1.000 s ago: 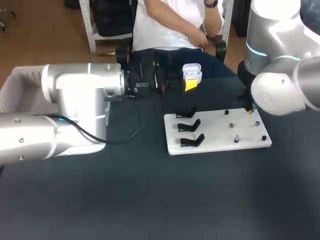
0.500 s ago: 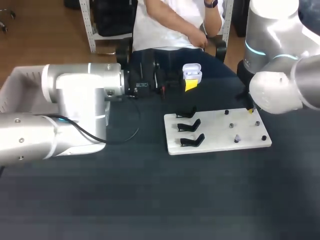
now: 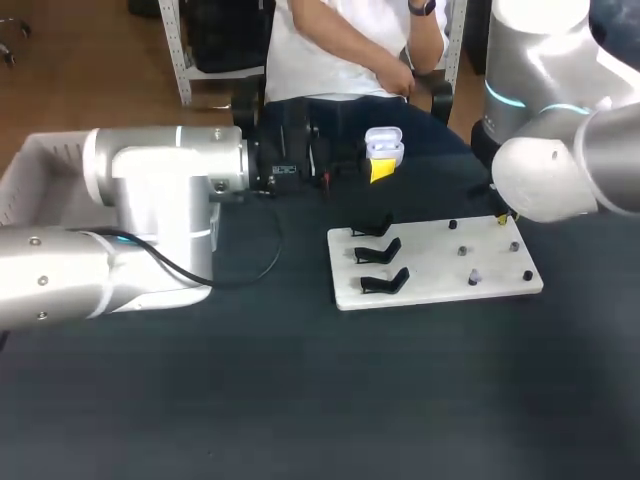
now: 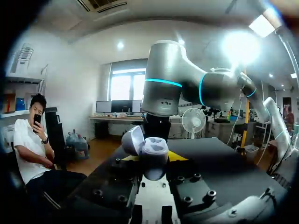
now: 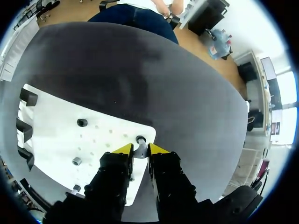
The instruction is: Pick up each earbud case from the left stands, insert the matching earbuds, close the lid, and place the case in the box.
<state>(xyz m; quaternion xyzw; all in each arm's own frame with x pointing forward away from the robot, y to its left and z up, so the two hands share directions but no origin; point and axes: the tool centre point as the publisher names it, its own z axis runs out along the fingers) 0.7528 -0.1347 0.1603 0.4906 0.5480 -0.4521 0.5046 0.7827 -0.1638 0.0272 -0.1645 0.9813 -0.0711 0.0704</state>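
My left gripper (image 3: 381, 168) is shut on an open white earbud case (image 3: 384, 143), held above the table's far side; the left wrist view shows the case (image 4: 154, 150) between the yellow tips with its lid (image 4: 132, 140) tipped back. A white board (image 3: 430, 285) carries three empty black stands (image 3: 378, 250) on its left and two earbuds on pegs (image 3: 463, 251) on its right. My right gripper (image 5: 140, 149) is at the board's far right corner, its yellow tips pressed on both sides of an earbud (image 5: 139, 140). In the head view my right gripper (image 3: 507, 216) is mostly hidden under its own wrist.
A white basket (image 3: 28, 170) stands at the table's far left behind my left arm. A black cable (image 3: 268, 255) loops on the dark tabletop left of the board. Two more pegs (image 5: 82, 122) stand on the board beside my right gripper.
My right gripper's fingers have closed in around the corner earbud, and the right arm has shifted slightly toward the table's far side. The left arm and the case have not moved.
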